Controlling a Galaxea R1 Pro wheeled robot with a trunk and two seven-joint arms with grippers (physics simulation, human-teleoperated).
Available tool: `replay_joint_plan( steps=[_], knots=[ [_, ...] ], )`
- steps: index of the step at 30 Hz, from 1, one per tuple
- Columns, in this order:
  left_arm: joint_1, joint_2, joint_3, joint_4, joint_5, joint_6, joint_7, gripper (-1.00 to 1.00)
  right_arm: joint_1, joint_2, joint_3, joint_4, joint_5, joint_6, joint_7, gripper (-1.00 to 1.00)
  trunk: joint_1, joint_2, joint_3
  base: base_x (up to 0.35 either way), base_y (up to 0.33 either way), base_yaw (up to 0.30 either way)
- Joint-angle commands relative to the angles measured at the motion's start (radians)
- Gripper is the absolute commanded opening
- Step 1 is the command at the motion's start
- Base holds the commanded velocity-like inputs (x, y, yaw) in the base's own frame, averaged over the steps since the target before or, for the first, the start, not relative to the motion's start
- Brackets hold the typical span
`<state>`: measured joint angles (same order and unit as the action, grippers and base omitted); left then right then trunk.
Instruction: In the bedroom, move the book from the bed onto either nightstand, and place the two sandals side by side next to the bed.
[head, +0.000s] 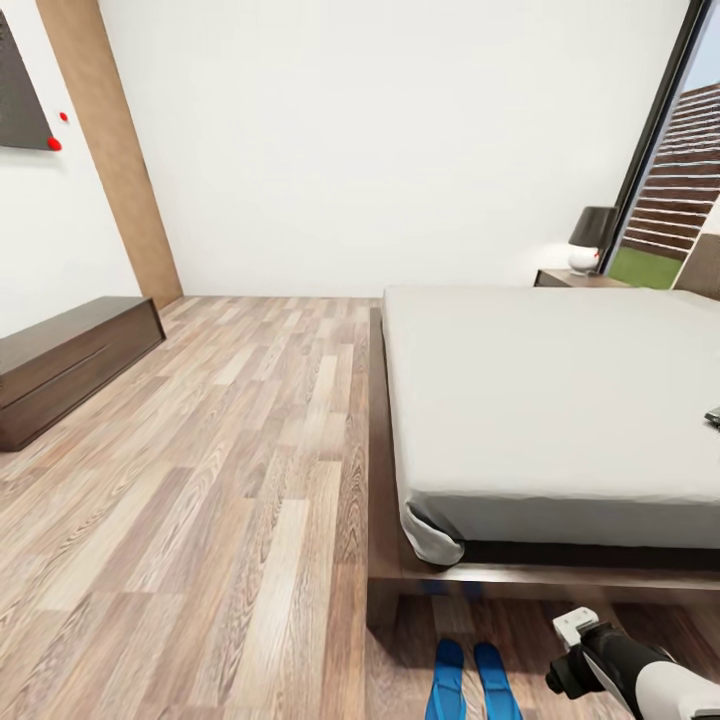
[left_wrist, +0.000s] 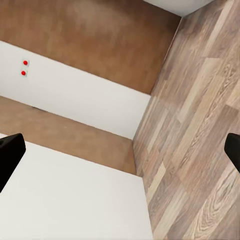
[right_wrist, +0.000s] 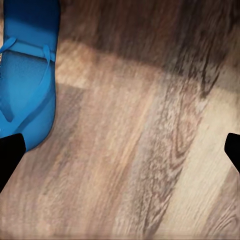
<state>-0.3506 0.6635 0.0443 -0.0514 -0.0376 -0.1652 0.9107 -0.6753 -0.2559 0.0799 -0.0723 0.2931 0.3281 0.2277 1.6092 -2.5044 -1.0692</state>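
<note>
We see 2 sandals (head: 473, 682) side by side on the floor (head: 230, 480) at the bed's (head: 560, 400) near side, the book (head: 713, 416) at the mattress's right edge. Our right gripper (right_wrist: 120, 150) and left gripper (left_wrist: 120, 150) are both spread wide, empty.

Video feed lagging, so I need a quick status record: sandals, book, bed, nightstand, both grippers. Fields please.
sandals: two bright blue flat flip-flops lie side by side on the wood-plank floor, just off the near side of the bed
bed: low dark-brown wooden platform bed with light-grey mattress
book: small dark object at the mattress's right edge, possibly the book; mostly cut off
nightstand: dark-brown cabinet beside the bed's far end, carrying a black-shaded lamp
right gripper: open, empty, over bare floor beside one sandal
left gripper: open, empty
</note>
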Motion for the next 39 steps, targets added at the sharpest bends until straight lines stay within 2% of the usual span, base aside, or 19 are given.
replay_joint_plan(
  steps=[1,11,20,39],
  knots=[
    [-0.001,0.0,0.005,0.001,-0.004,-0.005,0.001,1.0,0.002,0.0,0.008,0.0,0.004,0.005,0.006,1.0,-0.001,0.0,0.003,0.0,0.0,0.0],
    [-0.001,-0.001,0.005,0.0,-0.003,-0.005,-0.003,1.0,0.056,-0.006,0.006,0.009,0.003,-0.015,0.004,1.0,-0.005,0.002,0.042,0.0,0.0,0.0],
    [-0.001,-0.001,0.005,-0.001,-0.002,-0.005,-0.004,1.0,0.125,-0.023,0.004,0.013,0.001,-0.022,0.001,1.0,-0.009,0.004,0.077,0.0,0.0,0.0],
    [-0.001,-0.001,0.005,-0.002,-0.001,-0.005,-0.007,1.0,0.167,-0.03,0.005,0.014,-0.001,-0.026,-0.001,1.0,-0.082,0.137,0.136,0.0,0.0,0.0]
  ],
)
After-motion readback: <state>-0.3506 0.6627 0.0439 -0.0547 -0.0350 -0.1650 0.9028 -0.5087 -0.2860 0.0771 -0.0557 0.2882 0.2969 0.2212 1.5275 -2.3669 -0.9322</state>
